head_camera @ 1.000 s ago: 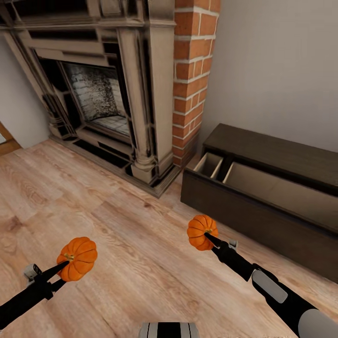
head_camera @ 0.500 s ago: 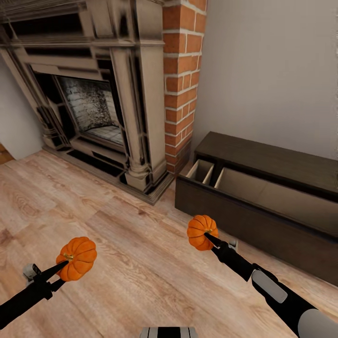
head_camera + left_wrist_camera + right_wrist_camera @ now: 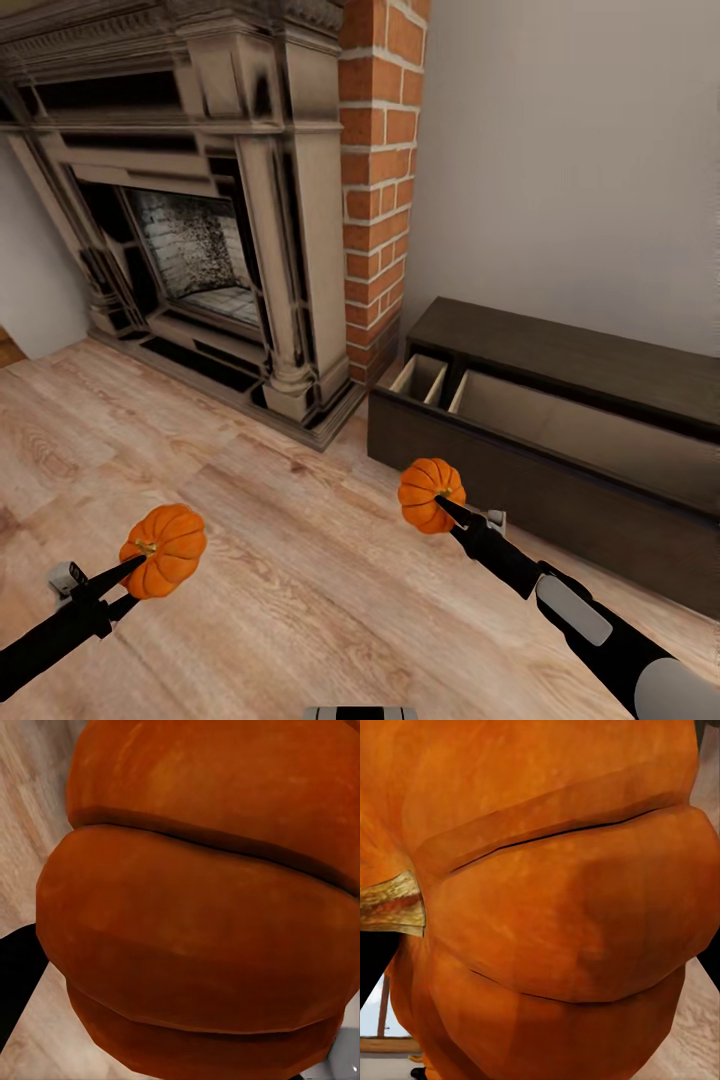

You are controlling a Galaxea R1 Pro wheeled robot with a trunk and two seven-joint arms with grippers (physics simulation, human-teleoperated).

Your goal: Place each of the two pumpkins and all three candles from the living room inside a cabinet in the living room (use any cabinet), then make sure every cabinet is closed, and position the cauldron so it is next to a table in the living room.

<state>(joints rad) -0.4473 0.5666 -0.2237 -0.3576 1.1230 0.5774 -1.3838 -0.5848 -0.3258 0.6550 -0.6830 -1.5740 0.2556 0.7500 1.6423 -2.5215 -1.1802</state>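
Each arm carries one orange ribbed pumpkin above the wood floor. My left gripper (image 3: pixel 140 568) is shut on the left pumpkin (image 3: pixel 166 548), whose orange skin (image 3: pixel 202 907) crowds the left wrist view. My right gripper (image 3: pixel 441 505) is shut on the right pumpkin (image 3: pixel 429 493), seen close up with its stem in the right wrist view (image 3: pixel 555 892). The dark-brown cabinet (image 3: pixel 520 480) stands against the wall ahead on the right, its long drawer pulled open and showing pale compartments (image 3: pixel 425 378). The candles, cauldron and table are out of view.
A big stone fireplace (image 3: pixel 200 230) fills the upper left, with a red brick column (image 3: pixel 380 180) between it and the cabinet. Bare wood floor (image 3: pixel 290 560) lies between me and both. A grey wall rises behind the cabinet.
The whole view has shifted: fireplace and cabinet slid left and the cabinet sits lower, so the camera moved. Both pumpkins stay held in the same places relative to me.
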